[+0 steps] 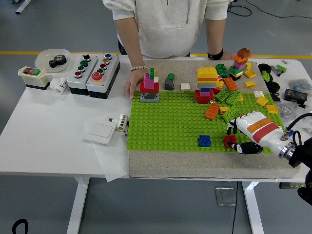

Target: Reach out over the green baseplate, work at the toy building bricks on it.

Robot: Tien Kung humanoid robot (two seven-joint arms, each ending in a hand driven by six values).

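Right hand [242,138]: lay low over the near right part of the green baseplate [170,122], fingers curled around the red brick [230,141]; a firm hold could not be confirmed.
Blue brick [204,141]: sat just left, untouched.
Progress: early; the brick appeared not yet lifted.
Person's hand [132,83]: rested at the baseplate's far left corner.

A: What sits where on the worktop [44,131]?

B: The baseplate [170,122] lies right of centre on a mat [195,165]. Two button boxes [92,73] and a dish [51,58] stand behind it to the left.

A: And the bricks?

B: A small tower [149,87] stands at the plate's far left corner, a loose pile [224,95] far right, two single bricks [204,141] near the front edge. The right hand [239,139] rests just beside the right-hand one.
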